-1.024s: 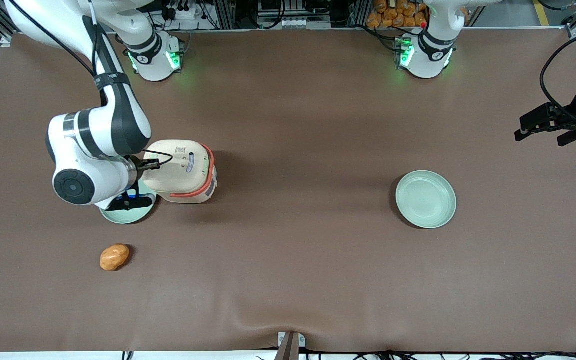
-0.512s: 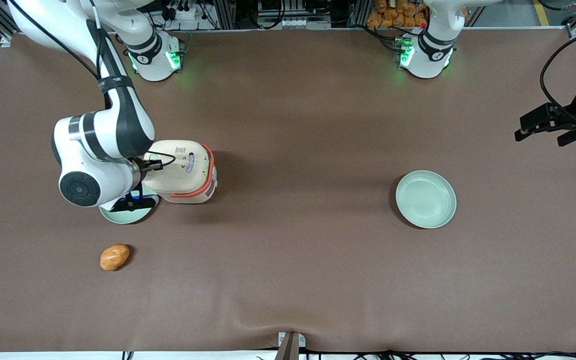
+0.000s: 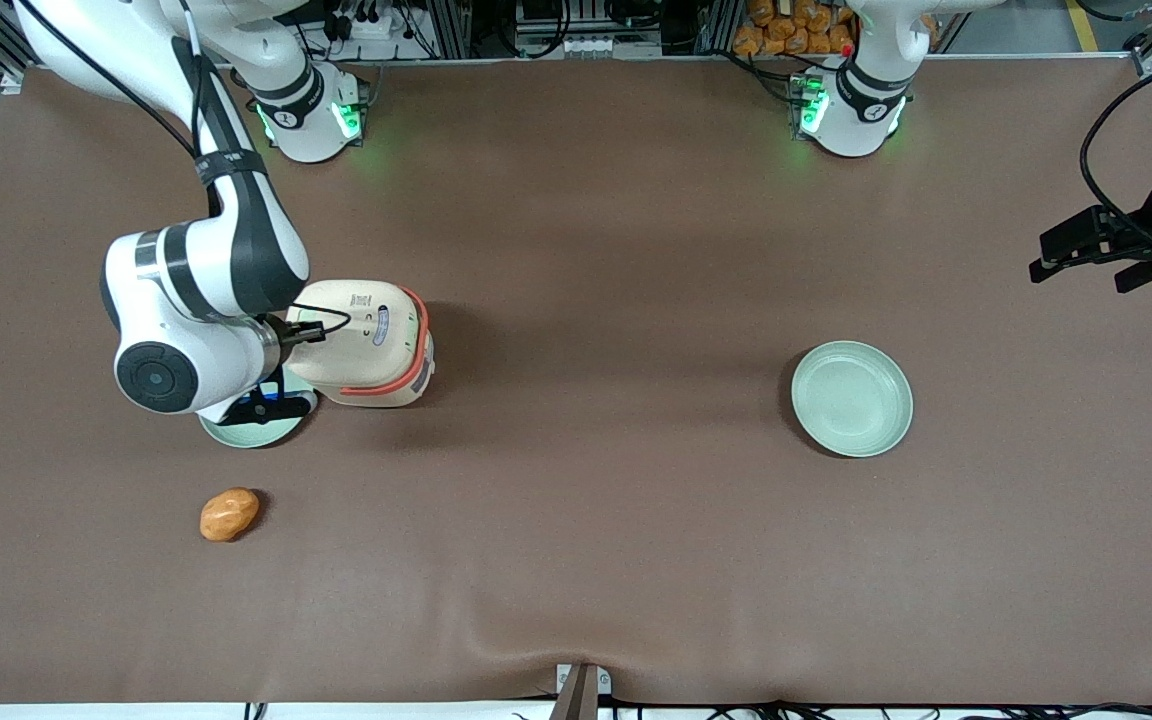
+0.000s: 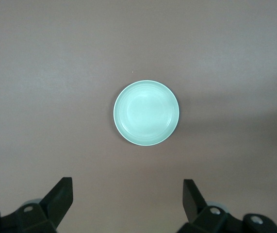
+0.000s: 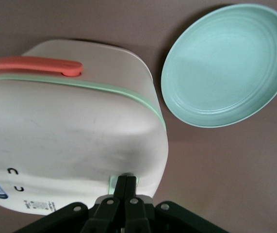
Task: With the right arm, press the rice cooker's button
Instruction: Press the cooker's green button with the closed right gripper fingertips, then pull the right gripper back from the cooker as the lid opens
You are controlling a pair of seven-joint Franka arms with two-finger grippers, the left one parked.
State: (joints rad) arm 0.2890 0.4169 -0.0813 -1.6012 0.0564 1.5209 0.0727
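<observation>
Jaws pressed together, the gripper [image 5: 127, 187] has its tips set against a small pale green tab at the lid's edge on the rice cooker [image 5: 70, 131]; that tab looks like the button, and the tips appear to touch it, though whether it is pushed in cannot be told. From the front, the gripper [image 3: 308, 331] sits over the end of the rice cooker [image 3: 368, 343] that faces the working arm's end of the table, with the right arm [image 3: 198, 300] bent low beside it. The lid looks closed, its orange band running round the body. So the reach is done and contact seems made; what seems left is finishing the push and lifting clear

A pale green plate [image 3: 254, 428] lies just beside the cooker, partly under the arm. An orange lump [image 3: 229, 514] sits nearer the front camera. Another green plate [image 3: 852, 398] lies well apart, toward the parked arm's end
</observation>
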